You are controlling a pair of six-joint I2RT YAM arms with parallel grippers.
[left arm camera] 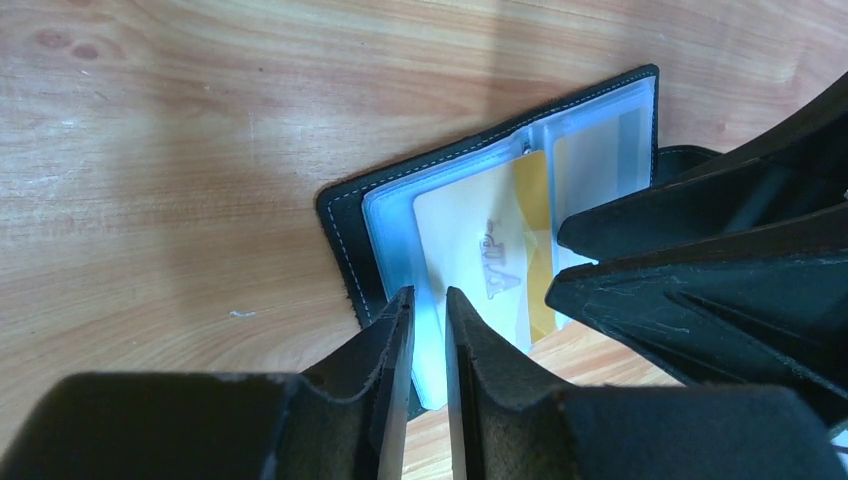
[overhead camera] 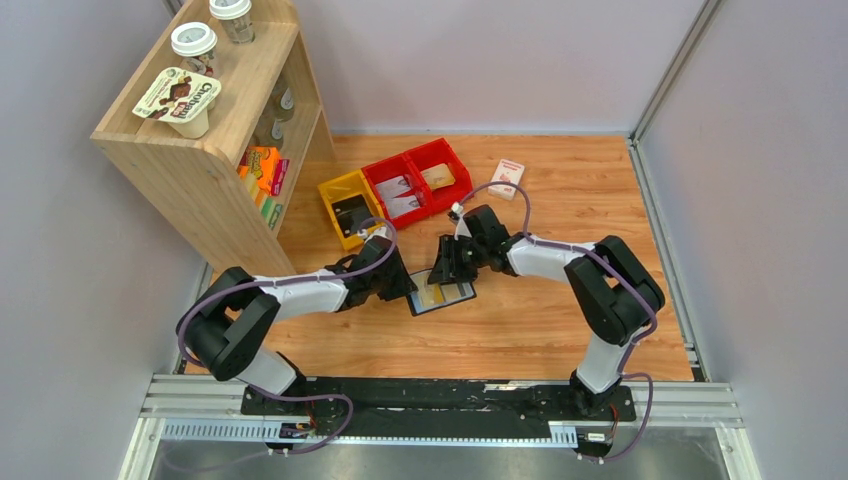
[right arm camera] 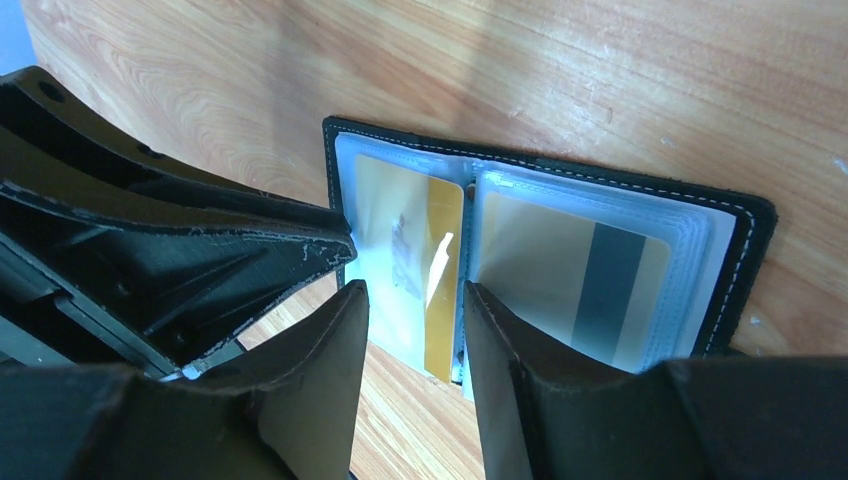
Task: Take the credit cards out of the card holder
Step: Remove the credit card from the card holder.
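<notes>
- Wooden shelf unit (overhead camera: pixel 200 170): stands at the far left corner of the bench (overhead camera: pixel 560 330), with lidded cups (overhead camera: pixel 193 40) on its top.
- Yellow bin (overhead camera: pixel 335 195), then two red bins (overhead camera: pixel 415 165): set in a row toward the far edge. I see greyish packets (overhead camera: pixel 400 197) in the red ones.
- Left hand (left arm camera: pixel 428 300): its fingers stand a narrow slot apart, astride the near edge of a clear sleeve. I cannot tell whether it pinches.
- Card holder (left arm camera: pixel 345 215): black, lying open and flat near mid-bench between my two hands, with its clear sleeves facing up.
- Credit cards (right arm camera: pixel 445 230): these sit in the sleeves. One page holds a pale one over a gold one, the other a tan one with a dark stripe (right arm camera: pixel 575 275).
- Right hand (right arm camera: pixel 412 290): its fingers are half spread over the fold, pinching nothing I can see.
- White-and-red box (overhead camera: pixel 508 178): lies near the far edge.
</notes>
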